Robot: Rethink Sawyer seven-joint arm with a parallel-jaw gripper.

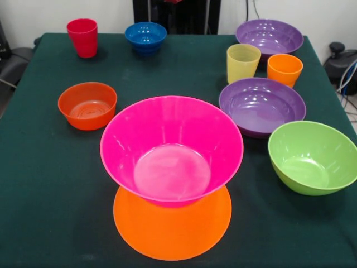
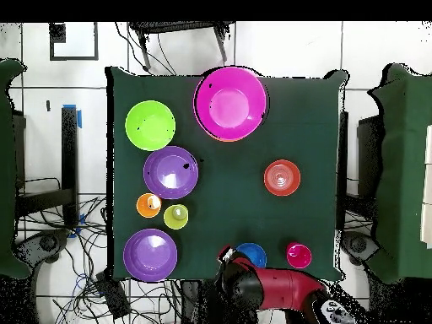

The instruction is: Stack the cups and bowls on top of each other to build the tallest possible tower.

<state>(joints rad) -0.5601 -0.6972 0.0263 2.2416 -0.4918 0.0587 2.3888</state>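
The tower is a large hot pink bowl (image 1: 172,148) (image 2: 230,103) standing upright on an upturned orange bowl (image 1: 173,231). Loose on the table are a red-orange bowl (image 1: 87,105) (image 2: 282,177), a blue bowl (image 1: 145,37) (image 2: 251,253), two purple bowls (image 1: 262,106) (image 1: 269,36) and a lime green bowl (image 1: 312,156) (image 2: 150,125). A red cup (image 1: 82,37), a pale yellow cup (image 1: 243,62) and an orange cup (image 1: 284,69) stand upright. My gripper (image 2: 226,255) is drawn back at the table edge beside the blue bowl, touching nothing.
The table has a dark green cloth (image 1: 44,184). The red and black arm (image 2: 278,291) lies folded along the robot's side of the table. Cables lie on the floor off the table's side (image 2: 93,253).
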